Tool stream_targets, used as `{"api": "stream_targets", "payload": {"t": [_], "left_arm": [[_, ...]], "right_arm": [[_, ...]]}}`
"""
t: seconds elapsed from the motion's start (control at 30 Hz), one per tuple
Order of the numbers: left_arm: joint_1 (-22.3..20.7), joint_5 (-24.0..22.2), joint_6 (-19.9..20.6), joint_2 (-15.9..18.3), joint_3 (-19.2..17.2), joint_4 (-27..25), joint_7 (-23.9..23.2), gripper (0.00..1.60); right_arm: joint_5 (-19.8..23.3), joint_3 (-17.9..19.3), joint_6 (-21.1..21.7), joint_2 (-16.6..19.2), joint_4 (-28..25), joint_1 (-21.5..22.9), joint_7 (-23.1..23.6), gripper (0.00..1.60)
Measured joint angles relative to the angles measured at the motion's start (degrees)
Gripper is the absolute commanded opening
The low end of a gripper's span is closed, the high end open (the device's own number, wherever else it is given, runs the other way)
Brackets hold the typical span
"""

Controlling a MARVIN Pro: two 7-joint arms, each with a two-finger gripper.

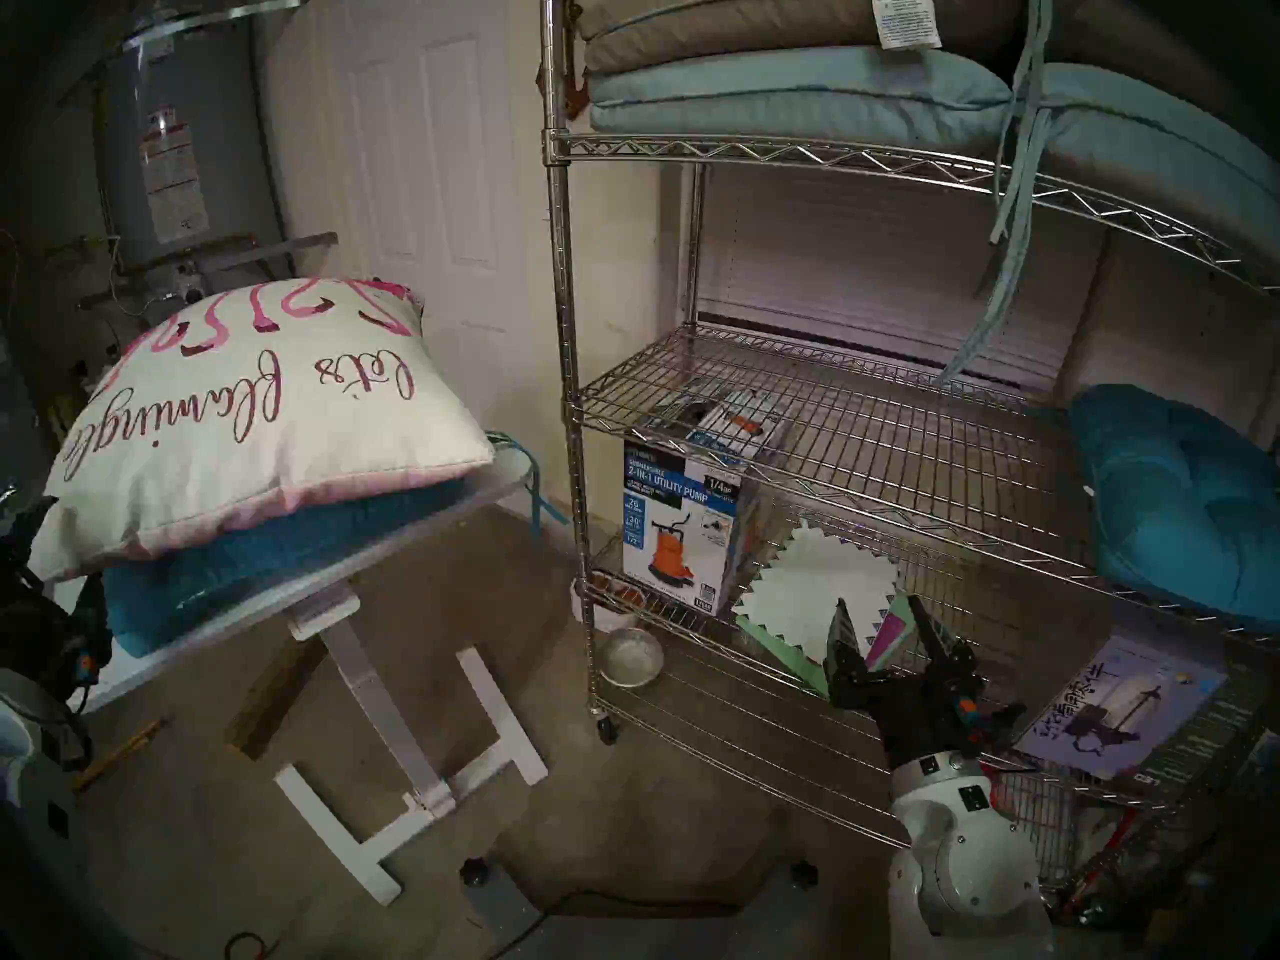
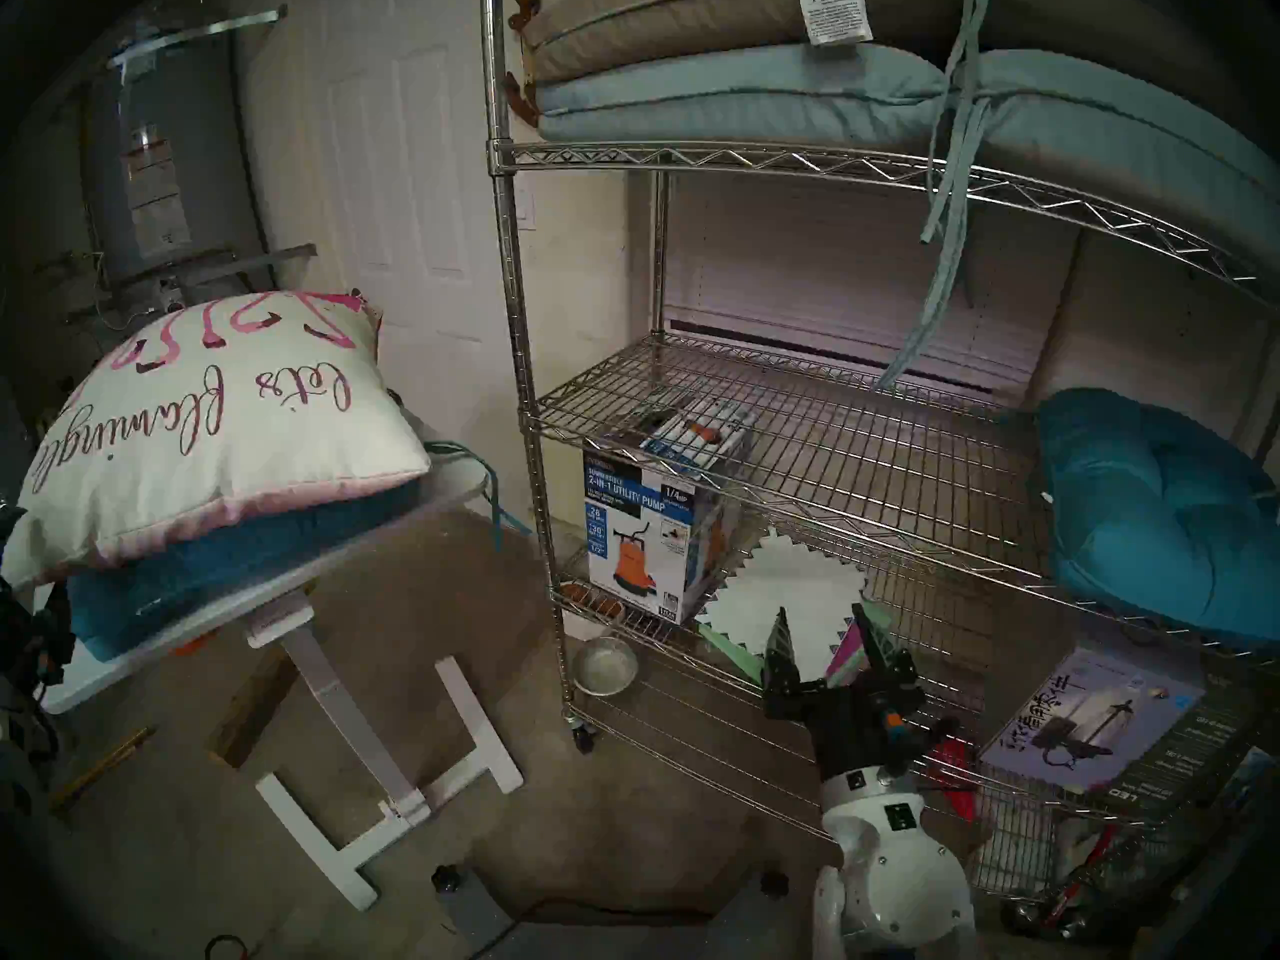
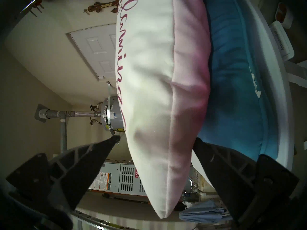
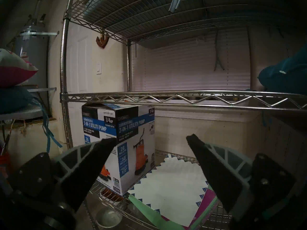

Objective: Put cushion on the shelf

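The cushion (image 1: pixel 256 418) lies flat on a teal pad (image 1: pixel 263 564) atop a small white table (image 1: pixel 208 633), left of the shelf (image 1: pixel 564 383) and apart from it. Its near corner overhangs the pad on the robot's side, and in the left wrist view that corner (image 3: pixel 159 141) juts between the two fingers of the left gripper (image 3: pixel 156 140). One finger (image 3: pixel 93 151) stands clear off the cream face; the other finger (image 3: pixel 216 158) sits under the pink face, beside the pad. The jaws stand wide and do not pinch the fabric.

The cushion is square and has no long axis. Its cream face points up, the pink cursive lettering running roughly left to right in the head view and reading upside down from there. The pink face points down, showing as a band along the seam. It is plump, with a crisp edge seam.

The shelf's middle tier (image 1: pixel 831 418) is bare wire across its left and centre, with a teal pad (image 1: pixel 1177 501) at its right end. There is tall open room above it, up to the tier that holds flat grey and pale blue pads (image 1: pixel 796 86). A pump box (image 1: pixel 682 522) stands on the tier below.

The right gripper (image 1: pixel 880 616) hangs before the lower tiers, jaws wide and empty.
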Motion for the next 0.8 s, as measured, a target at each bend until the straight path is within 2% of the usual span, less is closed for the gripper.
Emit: {"api": "stream_targets", "payload": {"t": [0.6,0.8], "left_arm": [[-0.93,0.88,-0.73,-0.64,-0.05,0.0,-0.9,1.6],[-1.24,2.35,-0.72,0.28,-0.74,0.35,-1.94,1.6]], "right_arm": [[0.0,0.0,0.0,0.0,0.0,0.0,0.0,1.6],[0.0,0.0,0.0,-0.01,-0.01,0.0,0.0,1.6]]}}
